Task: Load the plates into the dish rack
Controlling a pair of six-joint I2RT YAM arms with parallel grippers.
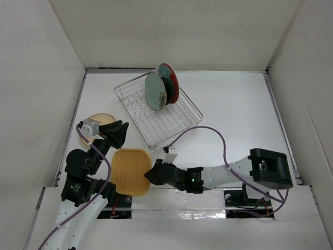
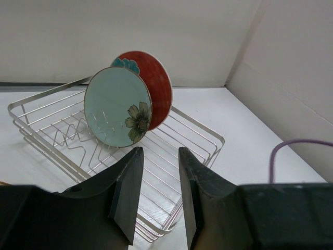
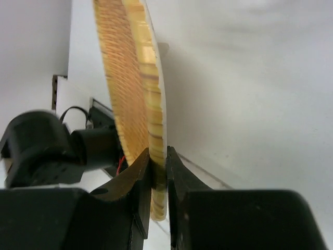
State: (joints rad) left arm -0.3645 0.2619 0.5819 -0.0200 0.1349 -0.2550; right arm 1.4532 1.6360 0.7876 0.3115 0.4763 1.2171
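The silver wire dish rack (image 1: 171,122) sits at the table's middle back, also in the left wrist view (image 2: 171,172). A pale green flower plate (image 1: 154,91) and a teal-and-red plate (image 1: 171,80) stand upright in its far end, also shown in the left wrist view (image 2: 117,107) (image 2: 156,78). My right gripper (image 1: 154,174) is shut on the right edge of the orange woven plate (image 1: 130,171), seen edge-on between its fingers (image 3: 151,120). My left gripper (image 1: 118,134) is open and empty, left of the rack. A tan wooden plate (image 1: 100,121) lies partly under the left arm.
White walls enclose the table on three sides. A purple cable (image 1: 218,136) arcs over the table right of the rack. The arm bases stand at the near edge.
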